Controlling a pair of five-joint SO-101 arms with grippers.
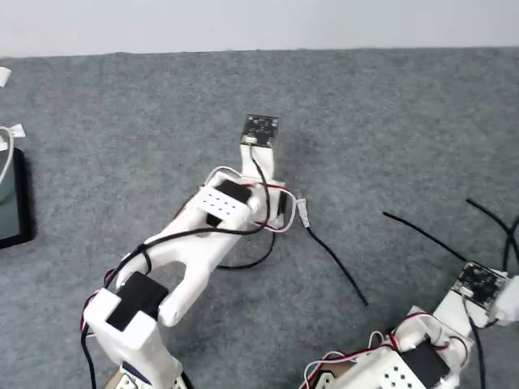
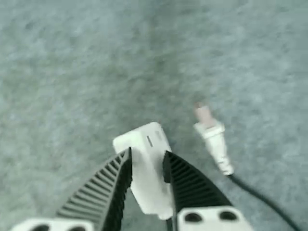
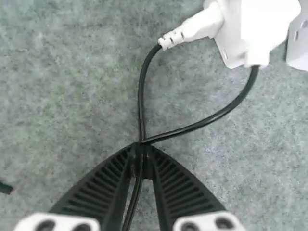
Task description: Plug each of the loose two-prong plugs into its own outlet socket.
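While your left pincer [image 2: 147, 155] is clamped on the white outlet socket [image 2: 142, 142], the loose two-prong plug [image 2: 211, 139] lies just beside it on the grey counter [image 2: 72, 57]. They aren't touching, and the prongs run alongside the socket rather than at it. The plug's black cord [image 1: 336, 263] runs away across the counter.

Your right pincer [image 3: 141, 150] is pressed together on a second black cord [image 3: 142, 96], pinching it where two strands meet. That cord's plug [image 3: 192, 28] sits against a second white socket block [image 3: 255, 29]. It looks seated, but I can't see the prongs to confirm.

My read: one pair is likely done, and the step in hand is mating the pair at the left arm.

The next move calls for the right pincer to drop the cord and take the loose plug by its body. Square the prongs to the socket face, then push in while the left holds steady.

Writing: there's a small mark on the held socket, too blurred to read. Nothing else is legible.
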